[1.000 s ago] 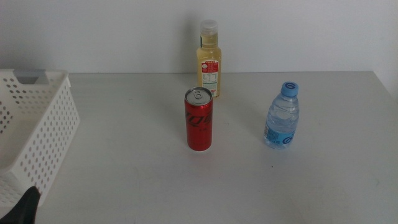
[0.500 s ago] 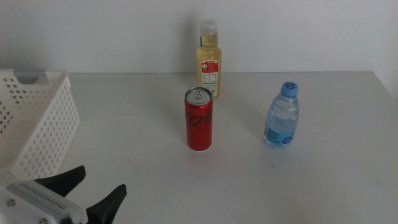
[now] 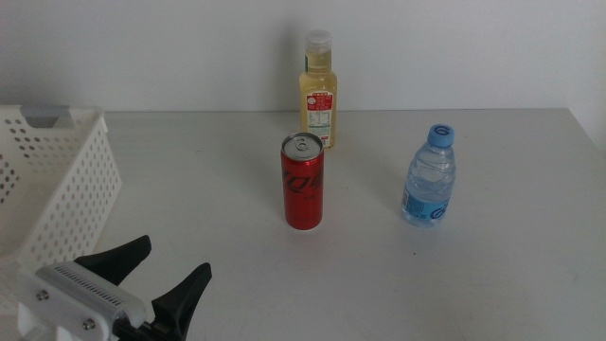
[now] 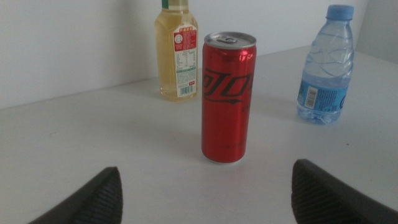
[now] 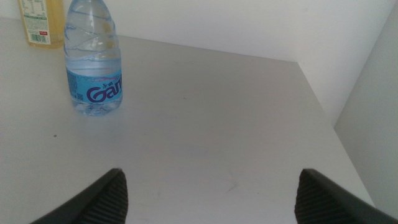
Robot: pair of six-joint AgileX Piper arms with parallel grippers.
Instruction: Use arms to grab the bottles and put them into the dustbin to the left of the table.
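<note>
- Left gripper (image 3: 169, 269), jaws spread wide, hovers low beside the basket (image 3: 59, 180), facing the red can (image 3: 303, 182).
- Juice bottle (image 3: 318, 90) and water bottle (image 3: 429, 176) stand upright on the table (image 3: 492, 275).
- Right gripper (image 5: 208, 190), jaws apart, waits near the water bottle.

The water bottle (image 5: 93, 59) carries a blue label with dark blue letters reading "Gan" — the rest curves out of sight. The red can (image 4: 227, 96) bears dark stylised script that cannot be read. The juice bottle (image 4: 176, 53) has a label whose print is too small to read.
</note>
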